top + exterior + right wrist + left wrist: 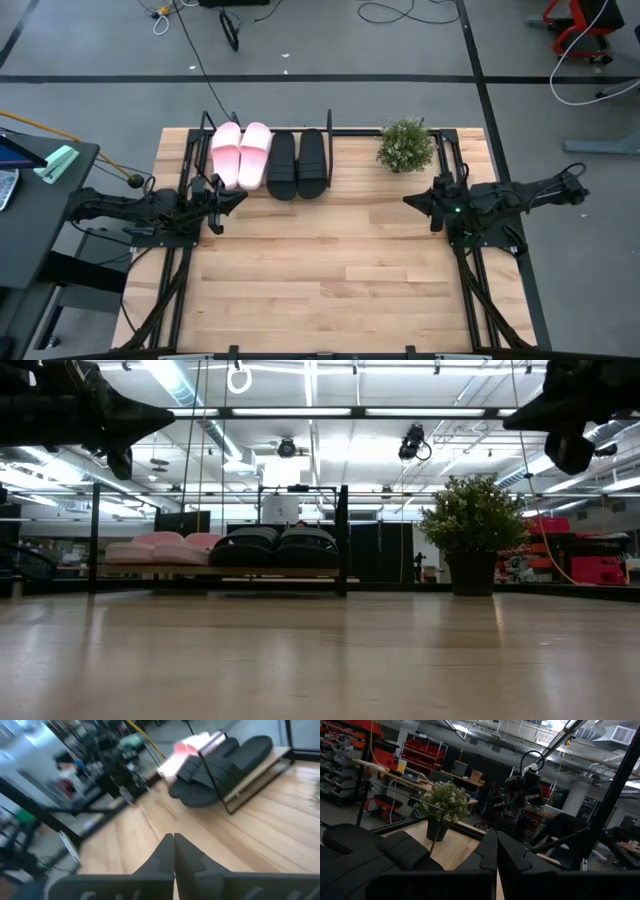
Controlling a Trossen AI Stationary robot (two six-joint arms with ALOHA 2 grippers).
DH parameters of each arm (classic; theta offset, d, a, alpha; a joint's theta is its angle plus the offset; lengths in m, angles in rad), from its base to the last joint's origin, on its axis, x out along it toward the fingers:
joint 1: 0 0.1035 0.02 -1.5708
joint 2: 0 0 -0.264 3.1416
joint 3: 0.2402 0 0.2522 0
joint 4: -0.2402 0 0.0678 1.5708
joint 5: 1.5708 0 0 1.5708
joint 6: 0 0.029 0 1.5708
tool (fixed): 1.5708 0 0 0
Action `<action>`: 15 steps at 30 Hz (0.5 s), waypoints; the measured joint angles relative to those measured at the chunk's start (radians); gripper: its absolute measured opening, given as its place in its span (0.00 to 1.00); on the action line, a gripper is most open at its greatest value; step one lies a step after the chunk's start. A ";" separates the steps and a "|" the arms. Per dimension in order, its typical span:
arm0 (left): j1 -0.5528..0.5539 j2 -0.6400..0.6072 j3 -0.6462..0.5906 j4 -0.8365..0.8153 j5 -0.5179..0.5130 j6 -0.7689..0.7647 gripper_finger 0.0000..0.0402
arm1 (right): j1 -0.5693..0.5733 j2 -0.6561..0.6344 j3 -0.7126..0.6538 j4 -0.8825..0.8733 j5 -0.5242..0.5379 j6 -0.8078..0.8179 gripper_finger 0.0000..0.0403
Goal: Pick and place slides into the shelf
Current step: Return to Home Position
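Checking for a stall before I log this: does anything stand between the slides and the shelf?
Nothing visible does. The two pink slides and two black slides already lie side by side on the shelf. The left gripper and right gripper hang clear of it, both shut and empty.

Bright ceiling lights gleam on the table.

Workshop: red parts bins, exposed ceiling ducts
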 joint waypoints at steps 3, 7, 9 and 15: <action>0.000 0.000 0.000 0.000 0.000 0.000 0.02 | 0.000 -0.050 -0.085 0.134 0.001 -0.011 0.00; 0.000 0.000 0.000 0.000 -0.013 -0.019 0.01 | 0.000 -0.101 -0.210 0.315 -0.001 -0.029 0.00; 0.000 0.000 0.000 0.000 -0.018 -0.022 0.01 | -0.001 -0.125 -0.268 0.402 -0.001 -0.034 0.00; 0.001 0.000 0.000 -0.003 -0.027 -0.046 0.01 | -0.045 -0.215 -0.372 0.551 -0.004 -0.096 0.00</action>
